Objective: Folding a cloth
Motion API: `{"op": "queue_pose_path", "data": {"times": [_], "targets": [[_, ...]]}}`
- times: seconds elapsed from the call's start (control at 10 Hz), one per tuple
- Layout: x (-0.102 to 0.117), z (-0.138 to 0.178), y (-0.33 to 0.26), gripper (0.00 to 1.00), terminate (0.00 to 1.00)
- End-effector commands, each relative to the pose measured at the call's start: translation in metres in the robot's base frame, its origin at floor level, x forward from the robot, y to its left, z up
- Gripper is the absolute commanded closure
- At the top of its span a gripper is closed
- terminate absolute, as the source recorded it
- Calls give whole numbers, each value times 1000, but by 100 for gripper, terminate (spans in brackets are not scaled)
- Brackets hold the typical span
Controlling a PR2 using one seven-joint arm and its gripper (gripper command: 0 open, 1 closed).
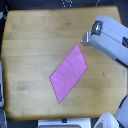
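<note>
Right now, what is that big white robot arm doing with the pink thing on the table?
A white robot arm reaches in from the exterior view's right over a wooden tabletop. A flat pink-magenta cloth, shaped like a slanted parallelogram, lies spread out with no fold showing. The arm's gripper hovers near the cloth's upper corner and is not holding it. Whether the gripper is open or shut is too blurry to tell.

Beneath me a light wooden surface (35, 45) with rounded corners and visible grain, evenly lit, dark floor beyond its far and left edges, blurred pale shapes past its near edge, too unclear to name
</note>
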Motion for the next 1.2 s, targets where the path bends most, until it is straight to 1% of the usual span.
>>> {"op": "queue_pose_path", "data": {"times": [0.0, 0.1, 0.3, 0.7, 0.9, 1.1], "targets": [[-32, -61, 38, 0, 0], [-40, -76, 45, 0, 0], [-42, -94, 53, 0, 0], [-30, -117, 60, 0, 0], [-30, -123, 60, 0, 0], [-24, -127, 55, 0, 0]]}}
